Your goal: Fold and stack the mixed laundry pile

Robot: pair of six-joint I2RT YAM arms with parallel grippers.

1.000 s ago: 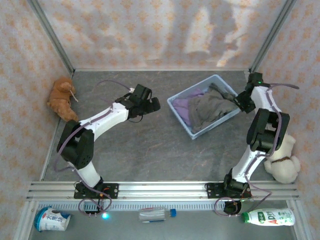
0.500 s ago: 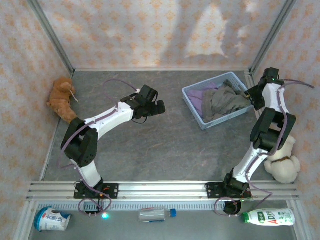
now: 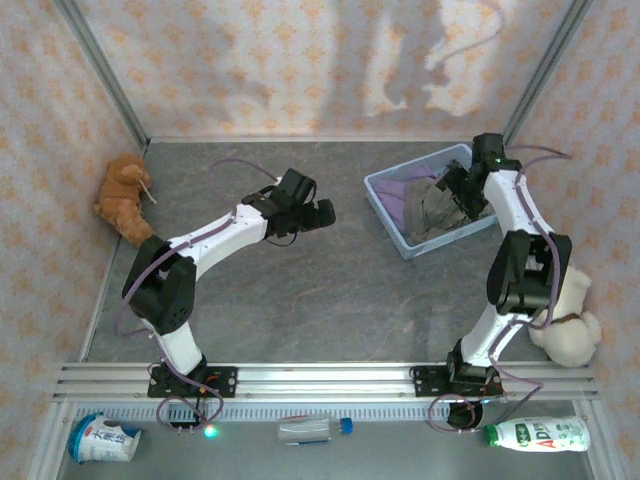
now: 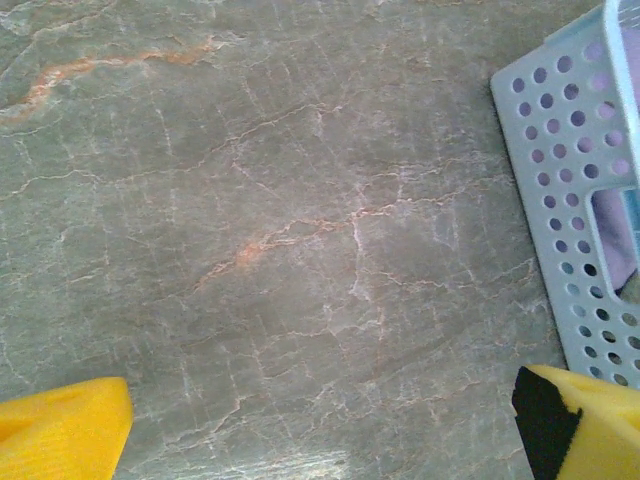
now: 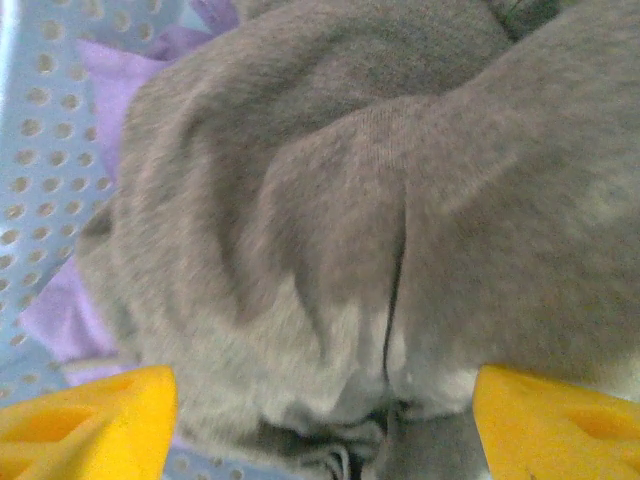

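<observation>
Right gripper [image 3: 452, 192] is at the far-right basket [image 3: 388, 222], jaws spread wide and straddling a bulge of the grey-brown trousers [image 5: 400, 200] without pinching it. Purple shirt [image 3: 398, 198] lies under them in the same basket. Left gripper [image 3: 318, 212] is also spread wide and empty, over the table [image 3: 300, 290] just left of the basket.

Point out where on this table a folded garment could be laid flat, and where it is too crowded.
The widest bare patch of table is front-centre, bordered by the left arm, the basket and the near rail. A narrower strip runs along the back wall, behind the left arm. The back-right corner is crowded: basket, grey-brown garment, lavender shirt and right arm.
</observation>
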